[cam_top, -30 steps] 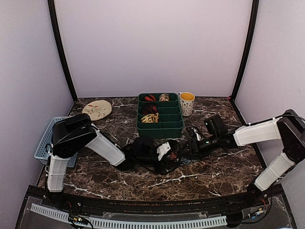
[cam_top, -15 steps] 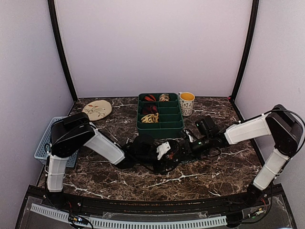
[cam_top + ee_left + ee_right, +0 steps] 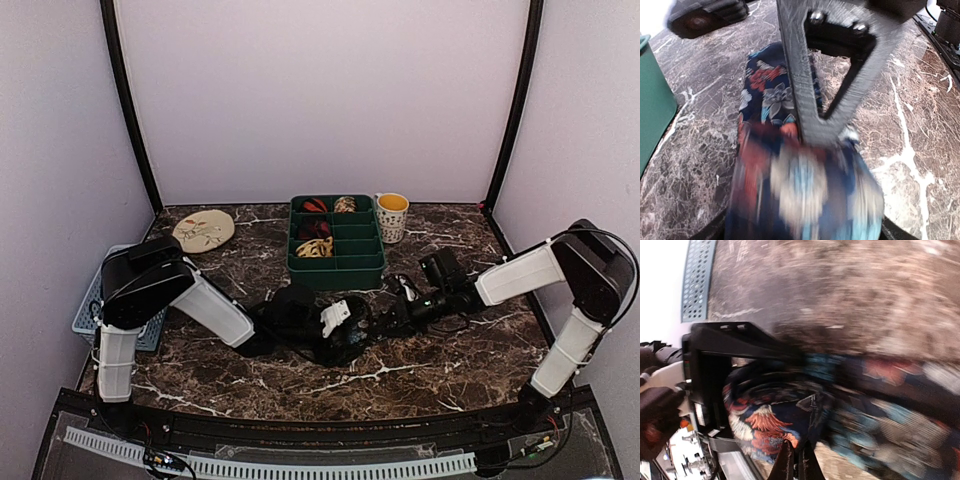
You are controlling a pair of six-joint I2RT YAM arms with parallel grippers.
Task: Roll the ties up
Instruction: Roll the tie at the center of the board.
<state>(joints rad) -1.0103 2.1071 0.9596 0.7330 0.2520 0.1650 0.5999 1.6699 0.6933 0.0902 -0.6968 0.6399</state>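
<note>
A navy tie with red, white and blue flowers lies on the marble between the two arms, its near end wound into a loose coil. My left gripper stands open, its jaws wide on either side of the blurred coil. My right gripper is shut, its thin tips pinching fabric at the coil's middle; its grey fingers come down into the coil in the left wrist view. In the top view both grippers meet at the table's centre. Rolled ties fill compartments of the green box.
A yellow-lined patterned cup stands right of the green box. A cream plate lies at the back left and a blue perforated basket by the left edge. The box's green wall is close on the left of the tie.
My right gripper has closed on the tie's coil. My left gripper has opened wide around it. Both grippers have shifted slightly left.
</note>
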